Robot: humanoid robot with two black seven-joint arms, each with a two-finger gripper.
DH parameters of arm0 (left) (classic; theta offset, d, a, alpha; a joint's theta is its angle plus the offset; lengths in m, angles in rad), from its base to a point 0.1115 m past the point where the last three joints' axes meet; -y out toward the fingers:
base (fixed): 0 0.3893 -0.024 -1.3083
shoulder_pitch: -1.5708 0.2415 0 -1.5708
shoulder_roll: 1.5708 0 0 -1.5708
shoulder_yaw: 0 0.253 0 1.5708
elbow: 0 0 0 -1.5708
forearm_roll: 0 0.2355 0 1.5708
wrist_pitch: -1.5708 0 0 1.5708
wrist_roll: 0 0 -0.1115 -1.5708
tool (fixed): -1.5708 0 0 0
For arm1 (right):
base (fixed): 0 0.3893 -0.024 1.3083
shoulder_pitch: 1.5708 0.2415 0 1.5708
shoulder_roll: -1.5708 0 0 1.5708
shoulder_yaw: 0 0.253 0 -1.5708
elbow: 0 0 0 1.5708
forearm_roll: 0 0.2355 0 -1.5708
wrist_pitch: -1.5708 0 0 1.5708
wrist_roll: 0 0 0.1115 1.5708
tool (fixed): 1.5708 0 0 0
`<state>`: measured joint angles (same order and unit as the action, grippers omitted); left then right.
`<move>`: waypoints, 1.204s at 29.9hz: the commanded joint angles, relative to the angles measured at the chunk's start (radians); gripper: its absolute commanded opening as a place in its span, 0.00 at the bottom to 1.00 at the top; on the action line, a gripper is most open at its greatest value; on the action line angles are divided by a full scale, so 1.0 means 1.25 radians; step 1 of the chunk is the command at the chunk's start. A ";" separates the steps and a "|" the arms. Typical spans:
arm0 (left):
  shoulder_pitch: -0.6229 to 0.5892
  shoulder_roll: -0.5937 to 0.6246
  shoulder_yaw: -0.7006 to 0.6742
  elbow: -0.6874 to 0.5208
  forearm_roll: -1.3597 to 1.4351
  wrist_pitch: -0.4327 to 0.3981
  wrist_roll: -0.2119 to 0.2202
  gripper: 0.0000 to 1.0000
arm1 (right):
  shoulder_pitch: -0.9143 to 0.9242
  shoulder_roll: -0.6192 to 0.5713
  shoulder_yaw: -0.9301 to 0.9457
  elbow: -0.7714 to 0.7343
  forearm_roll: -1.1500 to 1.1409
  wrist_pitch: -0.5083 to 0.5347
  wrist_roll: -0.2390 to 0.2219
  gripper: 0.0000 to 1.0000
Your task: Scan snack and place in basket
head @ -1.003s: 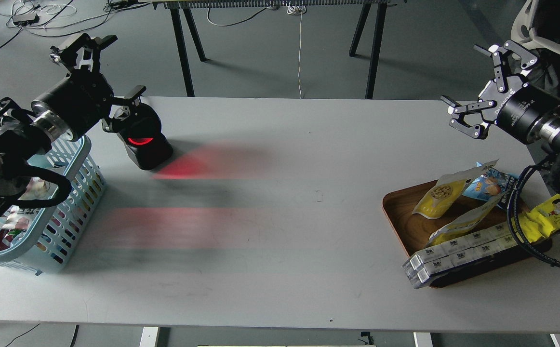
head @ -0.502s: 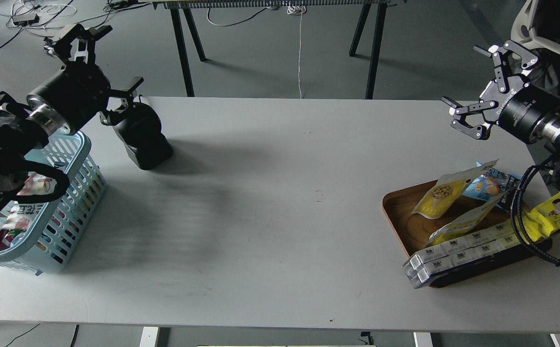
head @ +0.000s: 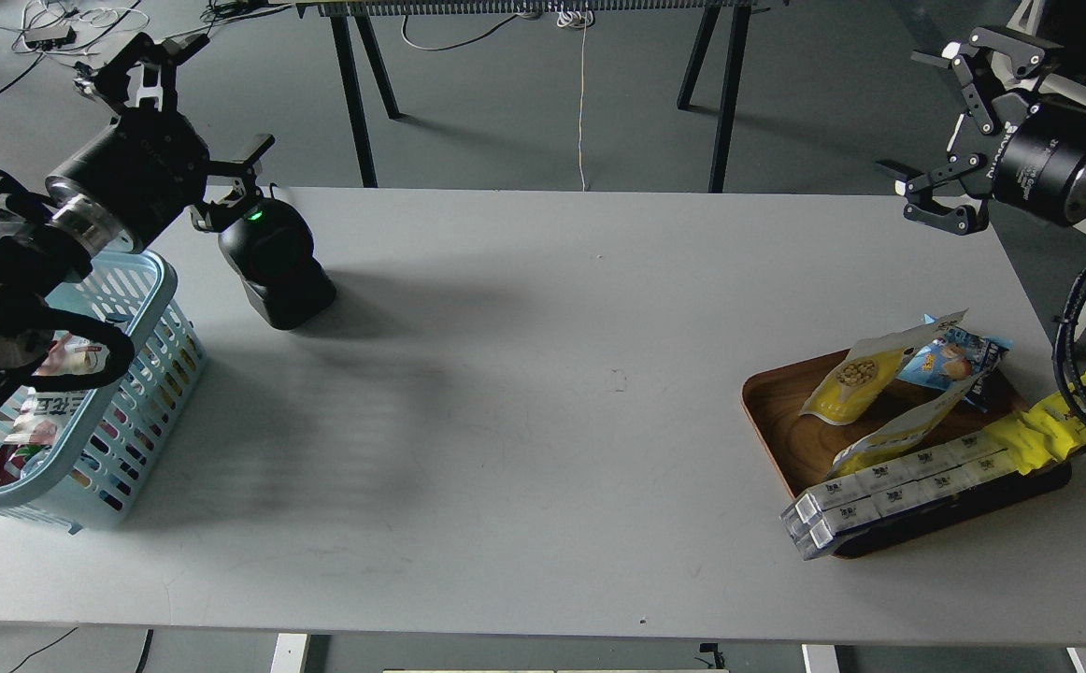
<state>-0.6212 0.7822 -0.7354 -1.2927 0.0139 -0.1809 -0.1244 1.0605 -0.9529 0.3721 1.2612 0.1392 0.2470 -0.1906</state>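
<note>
The snack (head: 856, 379), a yellow and white pouch with a round nut picture, leans in the brown wooden tray (head: 777, 411) at the right. The light blue basket (head: 146, 374) stands at the left table edge with packets inside. My left gripper (head: 211, 103) is open and empty, above and behind the basket, next to the black scanner (head: 277, 266). My right gripper (head: 912, 126) is open and empty, high above the table's far right corner, well away from the tray.
The scanner shows a small green light on top. The tray also holds a blue snack bag (head: 952, 360), a second flat pouch (head: 893, 430), a long yellow packet (head: 1057, 430) and a row of white cartons (head: 889, 491). My right arm's cable (head: 1066, 374) hangs over the tray's right end.
The scanner's red light and its red glow on the table went out; a green light is on. My left gripper rose slightly. My right gripper moved up and to the right.
</note>
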 commanded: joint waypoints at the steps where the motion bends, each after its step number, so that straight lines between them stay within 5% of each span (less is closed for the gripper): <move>1: 0.000 0.001 -0.002 -0.002 0.000 -0.001 -0.004 1.00 | 0.096 -0.034 -0.108 0.044 0.002 -0.001 -0.017 0.99; 9: 0.001 0.006 -0.017 -0.003 0.000 -0.004 -0.004 1.00 | 0.262 -0.113 -0.259 0.142 0.000 -0.012 -0.063 0.99; 13: 0.000 0.007 -0.018 -0.003 0.000 -0.009 -0.004 1.00 | 0.355 -0.114 -0.327 0.142 -0.002 -0.034 -0.136 0.99; 16: 0.000 0.009 -0.024 -0.003 0.000 -0.009 -0.004 1.00 | 0.441 -0.104 -0.393 0.142 -0.003 -0.036 -0.157 0.98; 29: 0.000 0.012 -0.052 -0.003 0.000 -0.014 -0.004 1.00 | 0.932 0.206 -0.888 0.120 0.091 -0.029 -0.207 0.97; 36: 0.001 0.012 -0.052 -0.004 0.000 -0.014 -0.005 1.00 | 1.099 0.300 -1.148 0.299 0.161 -0.048 -0.207 0.97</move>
<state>-0.6207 0.7993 -0.8010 -1.2972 0.0139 -0.1981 -0.1294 2.3722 -0.5896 -0.9389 1.5185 0.3095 0.2051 -0.4491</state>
